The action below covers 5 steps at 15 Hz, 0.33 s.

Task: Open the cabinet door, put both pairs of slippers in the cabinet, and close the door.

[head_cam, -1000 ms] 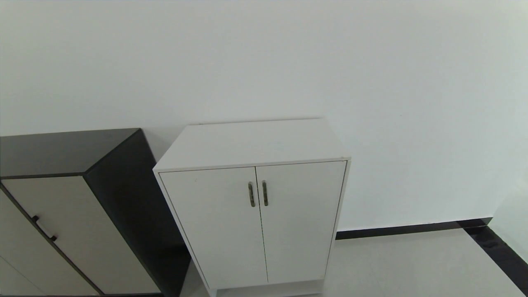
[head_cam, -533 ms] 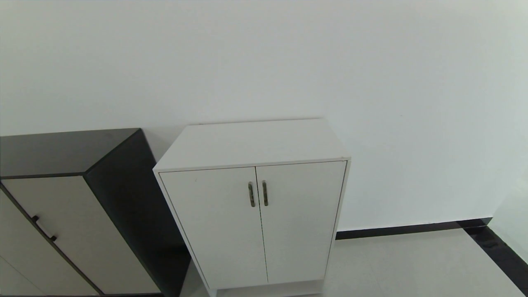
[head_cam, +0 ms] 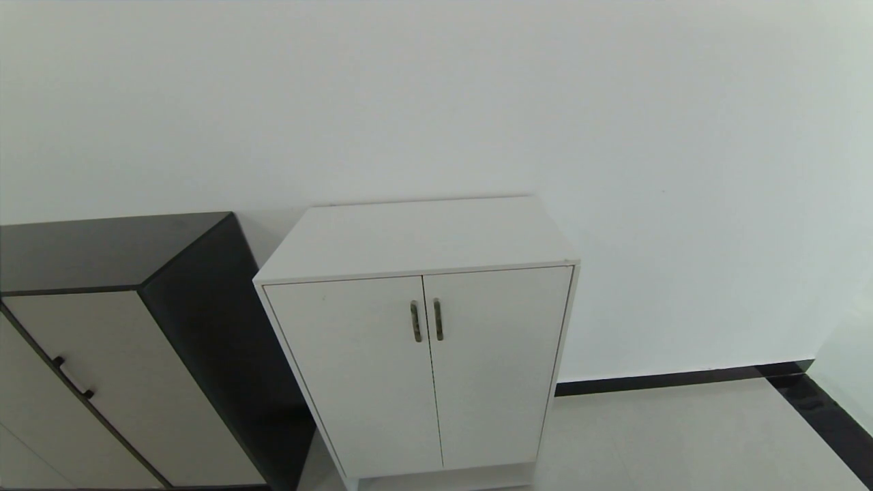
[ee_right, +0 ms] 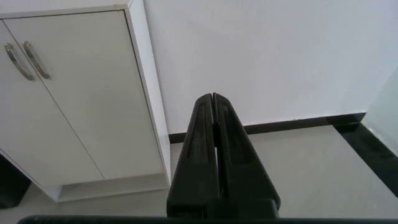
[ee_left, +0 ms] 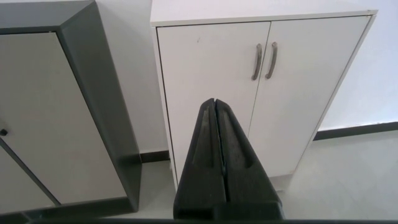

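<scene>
We see the white cabinet [head_cam: 416, 232] at 6 o'clock in the head view. Its 2 doors [head_cam: 494, 368] are shut, and the 2 handles [head_cam: 415, 321] sit side by side at the middle seam. A black-and-beige cabinet [head_cam: 136, 361] stands just beside it at 9 o'clock. Our left gripper [ee_left: 215, 104] is clenched with its fingers pressed together, grasping nothing. Our right gripper [ee_right: 213, 99] is likewise clenched and empty.

Head camera high, downward onto the white cabinet [head_cam: 382, 354]; both wrist cameras lower, nearer, toward its front.
</scene>
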Motion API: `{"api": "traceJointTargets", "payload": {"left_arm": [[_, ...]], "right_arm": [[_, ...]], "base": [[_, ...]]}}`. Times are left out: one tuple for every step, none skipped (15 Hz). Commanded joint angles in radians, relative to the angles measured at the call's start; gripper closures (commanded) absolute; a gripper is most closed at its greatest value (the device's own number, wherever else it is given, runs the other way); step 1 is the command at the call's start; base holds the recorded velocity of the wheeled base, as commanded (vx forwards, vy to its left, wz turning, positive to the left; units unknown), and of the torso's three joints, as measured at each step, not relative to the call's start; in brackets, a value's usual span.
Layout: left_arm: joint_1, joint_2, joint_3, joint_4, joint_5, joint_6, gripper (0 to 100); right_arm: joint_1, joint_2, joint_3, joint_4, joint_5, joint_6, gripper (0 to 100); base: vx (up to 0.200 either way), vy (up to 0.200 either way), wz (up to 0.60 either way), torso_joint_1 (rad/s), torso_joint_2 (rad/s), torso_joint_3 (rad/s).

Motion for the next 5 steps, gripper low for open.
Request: {"api": "traceJointTargets", "payload": {"left_arm": [[0.002,0.000,0.000,0.000,0.000,0.000,100],[0.000,0.000,0.000,0.000,0.000,0.000,100],[0.000,0.000,0.000,0.000,0.000,0.000,100],[0.000,0.000,0.000,0.000,0.000,0.000,100],[0.000,0.000,0.000,0.000,0.000,0.000,100]], "right_arm": [[0.000,0.003,0.000,0.000,0.000,-0.001,100],[0.000,0.003,0.000,0.000,0.000,-0.001,100],[0.000,0.003,0.000,0.000,0.000,-0.001,100],[0.000,0.003,0.000,0.000,0.000,-0.001,100],[0.000,0.003,0.000,0.000,0.000,-0.001,100]], "base": [[0.000,0.000,0.00,0.000,0.00,0.000],[0.000,0.000,0.00,0.000,0.00,0.000],[0.000,0.000,0.00,0.000,0.00,0.000],[0.000,0.000,0.00,0.000,0.00,0.000],[0.000,0.000,0.00,0.000,0.00,0.000]]}}
